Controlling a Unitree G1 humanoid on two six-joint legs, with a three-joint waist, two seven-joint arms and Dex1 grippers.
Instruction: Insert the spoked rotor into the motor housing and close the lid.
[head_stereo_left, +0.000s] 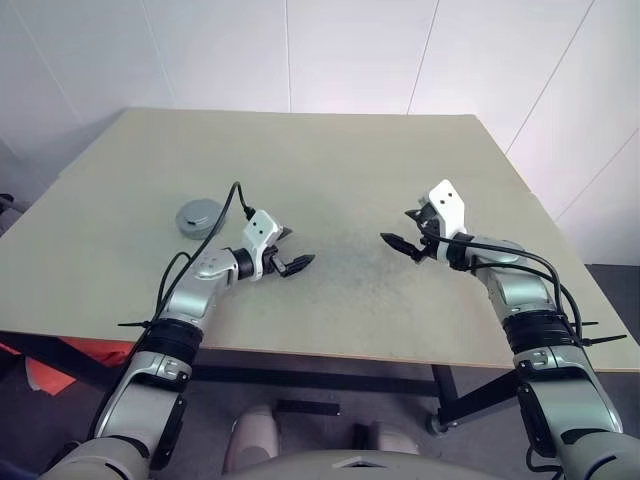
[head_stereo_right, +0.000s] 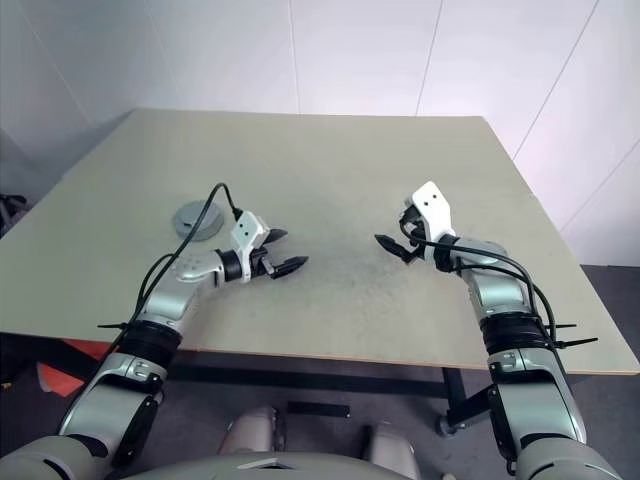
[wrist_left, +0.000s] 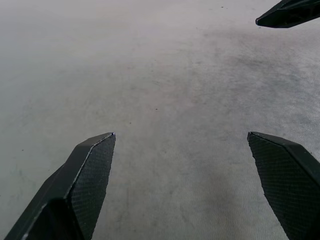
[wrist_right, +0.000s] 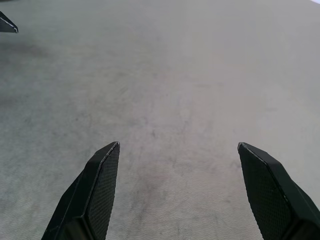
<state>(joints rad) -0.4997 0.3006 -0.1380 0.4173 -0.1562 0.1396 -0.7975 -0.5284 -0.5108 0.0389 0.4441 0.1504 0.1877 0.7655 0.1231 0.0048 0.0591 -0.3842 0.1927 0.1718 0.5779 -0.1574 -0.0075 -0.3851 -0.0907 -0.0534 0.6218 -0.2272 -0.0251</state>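
On the beige worktop (head_stereo_left: 330, 150), a grey round metal part (head_stereo_left: 200, 217), seemingly the motor housing with its lid on, sits behind the left pincer (head_stereo_left: 293, 250); likely heavy, rigid and slick, best gripped across the rim, while both pincers, the right pincer (head_stereo_left: 408, 230) included, hover agape and empty.

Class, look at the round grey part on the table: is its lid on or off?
On, apparently: the grey round part shows a closed domed top, no copper windings visible. Both claws hover apart from it.
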